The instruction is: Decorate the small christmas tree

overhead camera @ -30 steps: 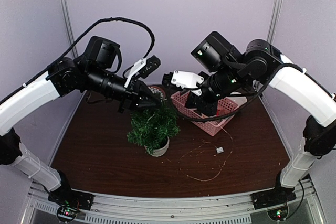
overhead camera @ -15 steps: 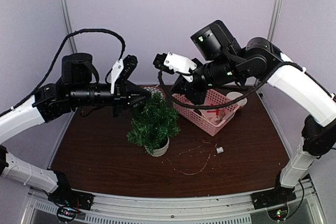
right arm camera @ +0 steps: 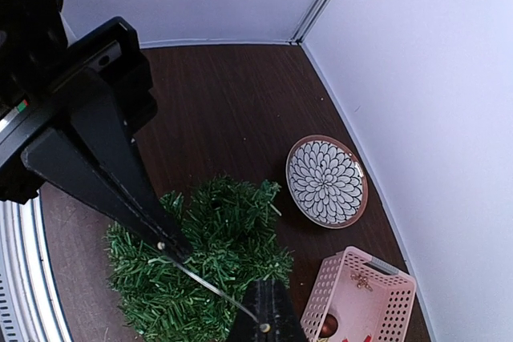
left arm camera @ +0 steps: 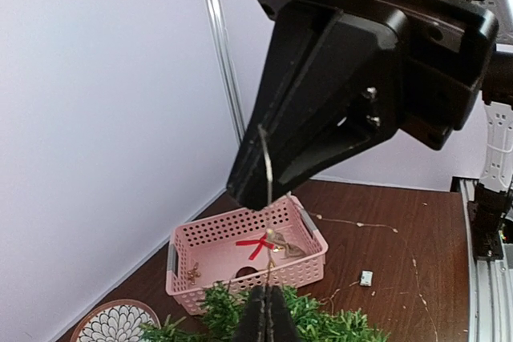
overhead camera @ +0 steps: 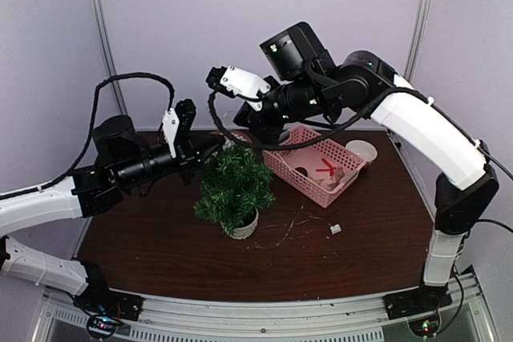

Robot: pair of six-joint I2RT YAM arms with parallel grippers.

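The small christmas tree (overhead camera: 233, 186) stands in its whitish pot (overhead camera: 243, 226) at mid table. My left gripper (overhead camera: 218, 144) hovers just over its top, shut on a thin light wire (left arm camera: 268, 174). My right gripper (overhead camera: 247, 128), higher and to the right, is shut on the same wire (right arm camera: 212, 286). A short taut piece runs between the two tips. In the left wrist view my fingertips (left arm camera: 267, 298) are pressed together above the needles. In the right wrist view my gripper (right arm camera: 268, 318) is over the tree (right arm camera: 208, 262). The rest of the wire (overhead camera: 296, 230) lies on the table.
A pink basket (overhead camera: 317, 164) with a red ribbon (left arm camera: 256, 243) and small ornaments stands right of the tree. A white bowl (overhead camera: 361, 151) sits behind it. A patterned plate (right arm camera: 327, 181) lies at the back. A small battery box (overhead camera: 336, 230) lies on the table.
My right arm has risen and swung left, off the basket. My left arm has drawn back left. The loose wire on the table has been pulled in.
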